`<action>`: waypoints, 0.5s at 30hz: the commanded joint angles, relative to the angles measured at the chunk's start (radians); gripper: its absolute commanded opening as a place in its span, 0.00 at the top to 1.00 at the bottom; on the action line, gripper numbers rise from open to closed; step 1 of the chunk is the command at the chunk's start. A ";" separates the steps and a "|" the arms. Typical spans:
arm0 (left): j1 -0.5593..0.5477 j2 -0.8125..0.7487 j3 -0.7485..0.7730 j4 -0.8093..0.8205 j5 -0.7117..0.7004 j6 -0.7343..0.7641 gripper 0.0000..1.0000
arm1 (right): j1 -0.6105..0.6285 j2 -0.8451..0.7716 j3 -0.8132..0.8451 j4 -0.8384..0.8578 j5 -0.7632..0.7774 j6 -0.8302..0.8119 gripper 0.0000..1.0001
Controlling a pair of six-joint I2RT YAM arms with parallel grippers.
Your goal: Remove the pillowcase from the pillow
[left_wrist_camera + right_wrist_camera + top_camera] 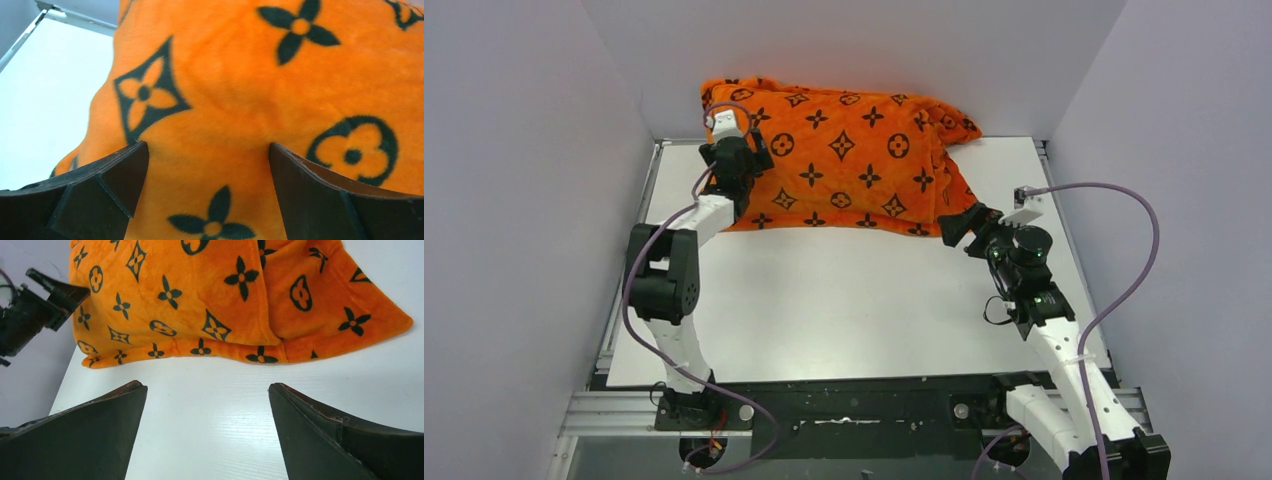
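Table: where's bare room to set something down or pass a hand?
Free: the wide stretch of table between the front edge of the pillowcase and the near edge, flanked by the left arm and right arm; also the far right corner. Crowded: the back, filled by the pillowcase.

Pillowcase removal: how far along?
Done: nothing; the pillowcase covers the pillow fully, no white showing. In hand: left gripper open against its left end, fabric between the jaws, not clamped; right gripper open over bare table short of the right end. To do: grip and pull the cover off.
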 commanded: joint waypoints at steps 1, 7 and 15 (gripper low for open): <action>-0.087 0.058 0.199 -0.056 -0.101 0.106 0.08 | 0.008 -0.048 -0.024 0.037 -0.047 0.002 0.00; -0.041 0.276 0.437 -0.256 0.282 0.048 0.06 | 0.008 -0.073 -0.023 -0.008 -0.051 -0.035 0.00; 0.065 0.323 0.467 -0.371 0.339 -0.055 1.00 | -0.064 0.048 0.073 -0.030 -0.022 -0.096 0.00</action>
